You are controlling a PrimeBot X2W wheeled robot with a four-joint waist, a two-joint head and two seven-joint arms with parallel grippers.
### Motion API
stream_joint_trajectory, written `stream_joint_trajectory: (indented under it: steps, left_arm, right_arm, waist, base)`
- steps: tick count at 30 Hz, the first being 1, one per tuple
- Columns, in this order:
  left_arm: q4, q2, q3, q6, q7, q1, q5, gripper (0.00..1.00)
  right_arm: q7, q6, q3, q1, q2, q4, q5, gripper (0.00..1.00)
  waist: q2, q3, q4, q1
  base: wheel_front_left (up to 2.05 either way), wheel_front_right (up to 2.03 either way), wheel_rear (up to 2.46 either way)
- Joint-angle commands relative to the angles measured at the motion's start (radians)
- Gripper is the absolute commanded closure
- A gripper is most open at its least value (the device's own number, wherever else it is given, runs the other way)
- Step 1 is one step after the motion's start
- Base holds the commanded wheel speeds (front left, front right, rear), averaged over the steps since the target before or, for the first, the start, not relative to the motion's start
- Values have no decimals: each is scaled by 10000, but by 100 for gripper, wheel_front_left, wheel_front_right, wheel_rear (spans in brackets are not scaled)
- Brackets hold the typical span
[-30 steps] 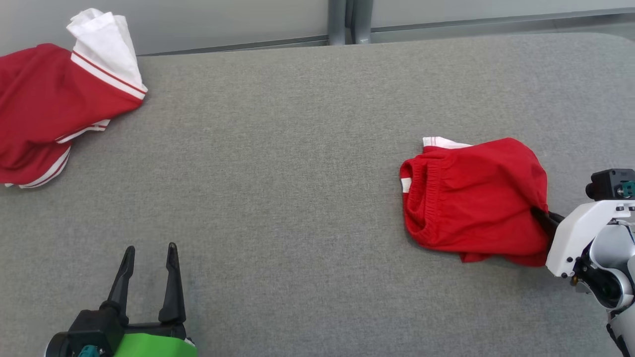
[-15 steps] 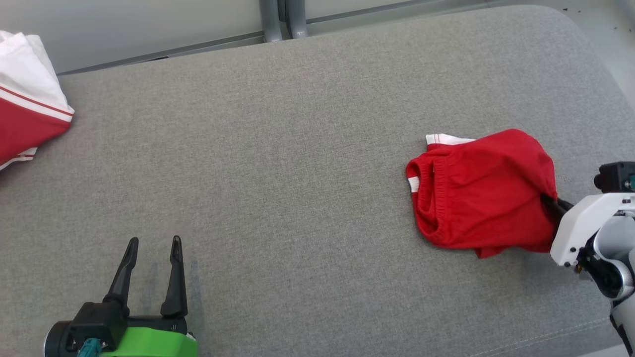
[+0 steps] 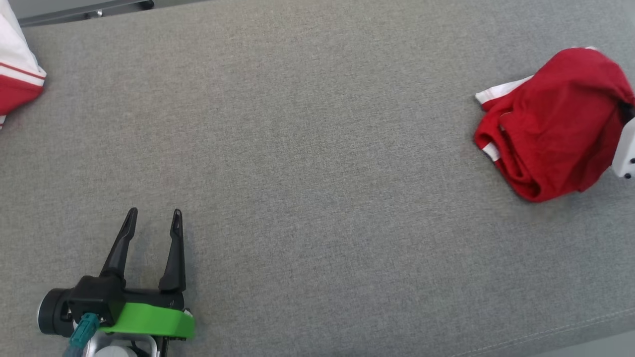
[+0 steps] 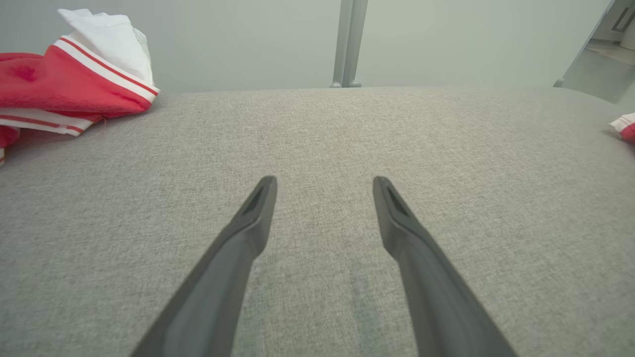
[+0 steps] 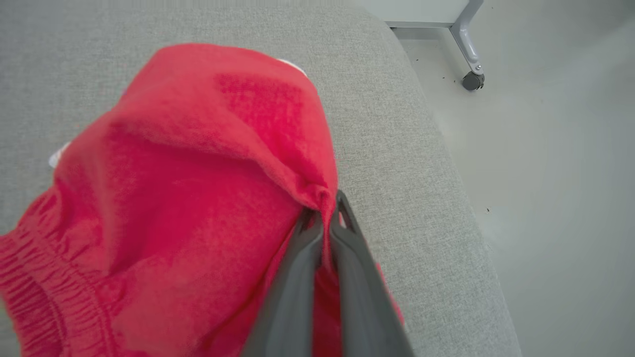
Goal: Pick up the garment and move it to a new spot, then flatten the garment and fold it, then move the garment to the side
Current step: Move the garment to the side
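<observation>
The garment (image 3: 550, 129) is a pair of red shorts with white trim, bunched up near the right end of the grey table (image 3: 297, 148). My right gripper (image 5: 325, 210) is shut on a pinch of its red cloth (image 5: 188, 198), which drapes down and left from the fingertips. In the head view the right gripper (image 3: 626, 106) pokes into the garment's right side, and its white body sits at the picture's edge. My left gripper (image 3: 153, 218) hovers open over bare table at the lower left, with nothing between its fingers (image 4: 258, 208).
A second red and white garment (image 3: 15, 74) lies heaped at the table's far left (image 4: 74, 84). The table's rounded right edge (image 5: 446, 173) is close to the held garment. Beyond it are pale floor and a caster wheel (image 5: 470, 79).
The head camera has shifted, pushing the left heap toward the picture's edge. My right gripper has carried the garment rightward, toward the table's right end, and it hangs more bunched. The left gripper stays open.
</observation>
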Motion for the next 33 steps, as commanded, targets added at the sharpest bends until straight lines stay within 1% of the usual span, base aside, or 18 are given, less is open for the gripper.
stream_joint_trajectory:
  steps: [1, 5, 10, 16, 17, 18, 19, 20, 21, 28, 31, 33]
  left_arm:
    - [-41, 104, -18, -32, 13, -203, 58, 0]
    - [-121, 140, -47, 26, 25, -378, 75, 0]
    - [-160, 190, -21, 114, 81, -326, 6, 0]
    - [-246, 290, 34, 199, 122, -247, -44, 0]
    - [-246, 290, 34, 199, 122, -247, -44, 0]
    - [-257, 290, 20, 208, 144, -259, -42, 0]
    - [-274, 291, -10, 204, 159, -287, -29, 0]
    - [-283, 293, -28, 216, 180, -313, -25, 0]
    - [-296, 300, -42, 234, 179, -329, -16, 0]
    - [-233, 317, -123, 289, 209, -243, -68, 0]
    - [-165, 244, -152, 317, 162, -132, -118, 0]
    - [-110, 193, -161, 341, 135, -50, -164, 0]
  right_arm:
    - [-104, -1, -111, -193, -123, 146, -172, 100]
    - [-319, -1, -636, -668, -331, 704, -455, 100]
    - [-564, -1, -1292, -892, -471, 1325, -770, 100]
    - [-836, -1, -2040, -954, -431, 1882, -1270, 100]
    - [-836, -1, -2040, -954, -431, 1882, -1270, 100]
    - [-919, -1, -2187, -951, -419, 1981, -1431, 87]
    - [-1000, -2, -2335, -942, -405, 2104, -1564, 60]
    - [-1074, -2, -2454, -931, -399, 2228, -1764, 20]
    - [-1125, -2, -2572, -932, -396, 2353, -1972, 0]
    - [-1881, -2, -3042, -959, -176, 2612, -3174, 0]
    - [-2305, -1, -2964, -898, 30, 2415, -3513, 0]
    - [-2675, -2, -2793, -815, 183, 2157, -3514, 0]
  waist:
    - [120, 353, 319, 0]
    - [120, 641, 495, 0]
    - [120, 860, 563, 0]
    - [120, 978, 503, 0]
    - [120, 978, 503, 0]
    - [120, 965, 487, 0]
    - [120, 949, 479, 0]
    - [120, 926, 468, 0]
    - [120, 894, 451, 0]
    - [120, 438, 369, 0]
    - [120, 167, 362, 0]
    - [120, -55, 369, 0]
  base:
    - [0, 0, 0]
    - [0, 0, 0]
    - [0, 0, 0]
    - [0, 0, 0]
    - [0, 0, 0]
    - [0, 0, 0]
    - [0, 0, 0]
    - [0, 0, 0]
    - [0, 0, 0]
    - [0, 0, 0]
    - [0, 0, 0]
    - [0, 0, 0]
